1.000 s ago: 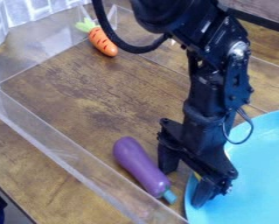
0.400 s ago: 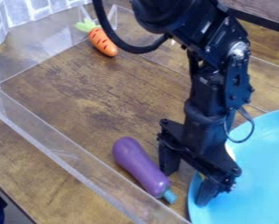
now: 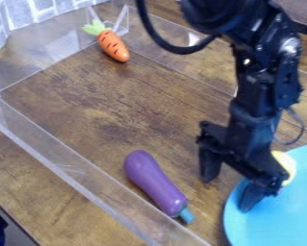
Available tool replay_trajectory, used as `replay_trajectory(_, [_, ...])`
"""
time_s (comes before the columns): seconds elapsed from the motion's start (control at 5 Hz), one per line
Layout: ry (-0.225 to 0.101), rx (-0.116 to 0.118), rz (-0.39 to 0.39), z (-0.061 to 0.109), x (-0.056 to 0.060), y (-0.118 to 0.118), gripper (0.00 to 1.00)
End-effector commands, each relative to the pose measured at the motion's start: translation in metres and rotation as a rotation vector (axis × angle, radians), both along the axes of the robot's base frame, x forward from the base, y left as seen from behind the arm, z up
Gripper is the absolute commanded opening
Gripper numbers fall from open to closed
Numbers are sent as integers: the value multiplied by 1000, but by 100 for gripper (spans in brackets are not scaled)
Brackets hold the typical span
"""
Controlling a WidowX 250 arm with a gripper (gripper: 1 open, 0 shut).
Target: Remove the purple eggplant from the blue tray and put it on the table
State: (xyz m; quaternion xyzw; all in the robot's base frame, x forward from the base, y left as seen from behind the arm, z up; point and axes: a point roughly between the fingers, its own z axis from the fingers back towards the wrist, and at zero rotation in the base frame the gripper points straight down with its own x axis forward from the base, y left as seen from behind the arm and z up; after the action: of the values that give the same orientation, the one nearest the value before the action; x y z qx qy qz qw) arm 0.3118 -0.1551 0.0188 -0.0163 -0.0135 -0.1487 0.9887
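Your gripper (image 3: 230, 183) stands wide open, its dark fingers spread and pointing down, and you have nothing between them that shows. It hangs at about four o'clock in the camera view, with the black arm (image 3: 249, 72) coming down to it from one o'clock. One finger is on the table side, over the brown wood; the other reaches over the near-left edge of the blue tray (image 3: 274, 213). Whether either fingertip actually touches the wood or the plastic, you cannot tell from this angle. Parts of the gripper are slightly blurred.

Your purple eggplant (image 3: 152, 180) is out of the tray and lying on the table (image 3: 98, 101), at about six o'clock in the view. It lies at a slant, its fat purple end toward eleven o'clock and its small teal stem end toward five o'clock. It is just beside the clear acrylic wall (image 3: 68, 163) that runs from nine o'clock down toward six, and you have it to the left of the gripper, apart from the fingers.

The tray sits at four to five o'clock, cut off by the picture's edge. At its upper left part, just behind the gripper from where the camera looks, you can see a yellow lemon (image 3: 288, 167), partly hidden by the fingers. Far from the tool, at eleven o'clock, an orange carrot (image 3: 114, 45) lies near the far corner, its green top pointing up and left.
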Motion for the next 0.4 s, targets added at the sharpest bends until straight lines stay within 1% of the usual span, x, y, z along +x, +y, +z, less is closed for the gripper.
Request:
replay_trajectory(0.0, [-14,-14,-6,2,3,-9,100])
replay_trajectory(0.2, [-11,-16,-20,1,2,-13,100])
